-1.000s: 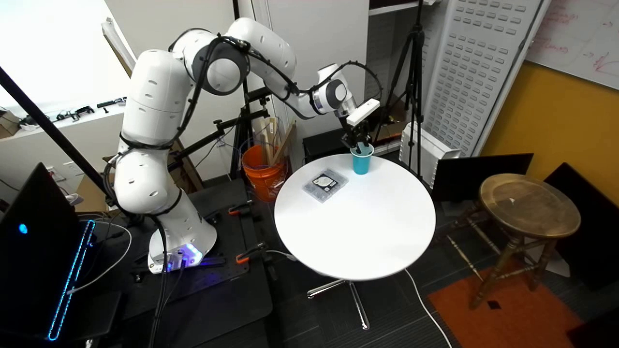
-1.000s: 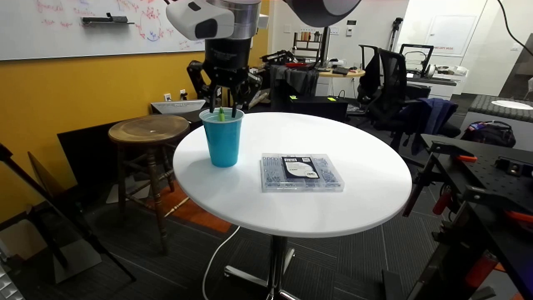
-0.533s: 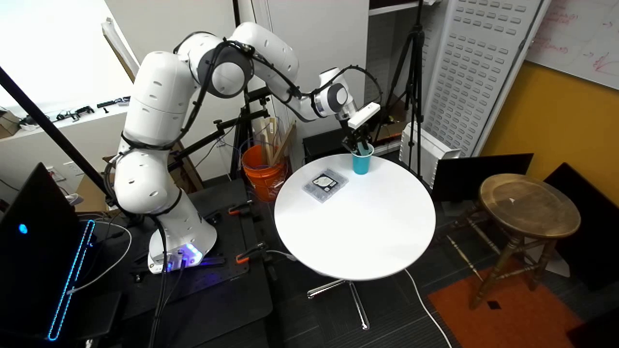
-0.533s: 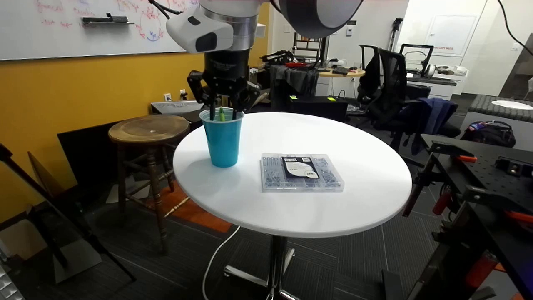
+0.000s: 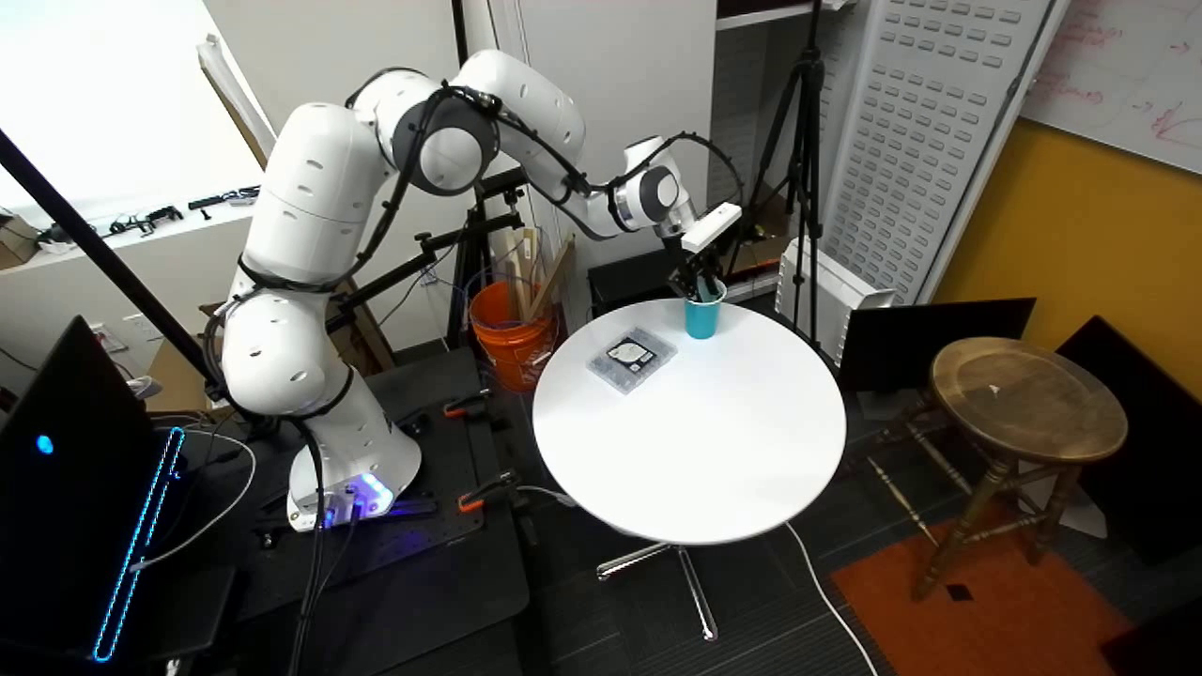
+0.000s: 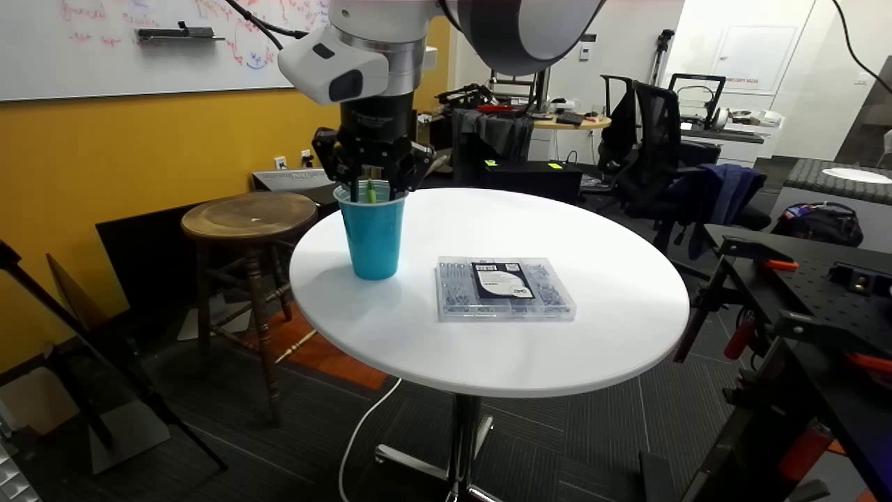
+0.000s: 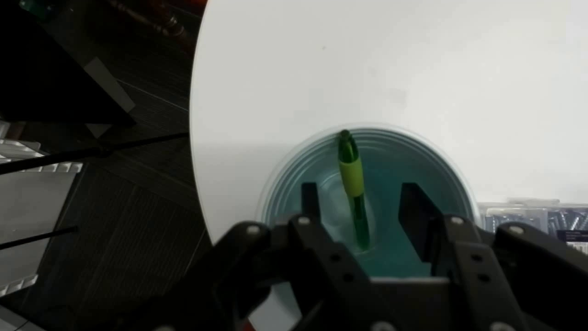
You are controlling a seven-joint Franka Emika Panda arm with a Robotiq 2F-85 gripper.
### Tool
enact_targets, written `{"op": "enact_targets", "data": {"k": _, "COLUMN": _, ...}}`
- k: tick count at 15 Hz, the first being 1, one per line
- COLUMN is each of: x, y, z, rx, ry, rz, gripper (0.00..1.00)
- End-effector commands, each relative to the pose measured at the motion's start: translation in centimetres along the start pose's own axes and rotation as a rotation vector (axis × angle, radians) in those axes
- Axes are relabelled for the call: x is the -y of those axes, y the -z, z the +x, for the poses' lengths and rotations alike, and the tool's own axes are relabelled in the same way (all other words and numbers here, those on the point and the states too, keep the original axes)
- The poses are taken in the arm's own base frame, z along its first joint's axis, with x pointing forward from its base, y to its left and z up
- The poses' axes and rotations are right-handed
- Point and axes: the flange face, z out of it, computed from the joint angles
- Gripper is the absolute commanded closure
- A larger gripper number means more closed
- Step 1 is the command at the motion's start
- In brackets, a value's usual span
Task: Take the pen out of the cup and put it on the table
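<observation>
Here the pen [image 7: 352, 179] leans in the cup [image 6: 374, 240] between parted fingers [image 7: 417, 216].

A clear compartment case [image 6: 505, 307] lies flat, a dark-and-white label [image 6: 502, 279] on its lid; one corner of it also shows at the right of the wrist view. In both exterior views a round wooden stool [image 5: 1028, 399] stands partly over a reddish-orange carpet patch [image 5: 1014, 620]. An orange bucket [image 5: 514, 357] holds pieces of wood [image 5: 552, 282]. A tall black tripod [image 5: 809, 80] stands beside a light grey panel [image 5: 939, 141]. Red handwriting marks a whiteboard [image 6: 146, 70] on a yellow wall [image 6: 160, 153]. Blue fabric [image 6: 732, 185] hangs beside a black mesh chair [image 6: 658, 122], a dark backpack [image 6: 822, 226] nearby.
</observation>
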Motion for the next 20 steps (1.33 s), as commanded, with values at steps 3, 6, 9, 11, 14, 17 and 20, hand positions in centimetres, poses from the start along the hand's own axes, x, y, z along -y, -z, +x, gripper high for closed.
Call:
{"op": "enact_targets", "data": {"k": 3, "x": -1.1, "y": -0.4, "z": -0.7, "rx": 0.075, "ry": 0.053, "rz": 0.009, "gripper": 0.51}}
{"op": "enact_targets", "data": {"k": 6, "x": -1.3, "y": -0.7, "z": -0.7, "rx": 0.104, "ry": 0.072, "rz": 0.001, "gripper": 0.5}}
{"op": "enact_targets", "data": {"k": 9, "x": -1.5, "y": -0.9, "z": -0.7, "rx": 0.117, "ry": 0.091, "rz": -0.005, "gripper": 0.53}}
{"op": "enact_targets", "data": {"k": 11, "x": -1.7, "y": -1.1, "z": -0.5, "rx": 0.118, "ry": 0.099, "rz": -0.008, "gripper": 0.78}}
{"op": "enact_targets", "data": {"k": 14, "x": -1.8, "y": -1.2, "z": -0.3, "rx": 0.119, "ry": 0.105, "rz": -0.011, "gripper": 0.94}}
{"op": "enact_targets", "data": {"k": 17, "x": -1.8, "y": -1.0, "z": 0.0, "rx": 0.12, "ry": 0.111, "rz": -0.013, "gripper": 0.99}}
{"op": "enact_targets", "data": {"k": 20, "x": -1.7, "y": -0.2, "z": 0.5, "rx": 0.124, "ry": 0.109, "rz": -0.016, "gripper": 0.97}}
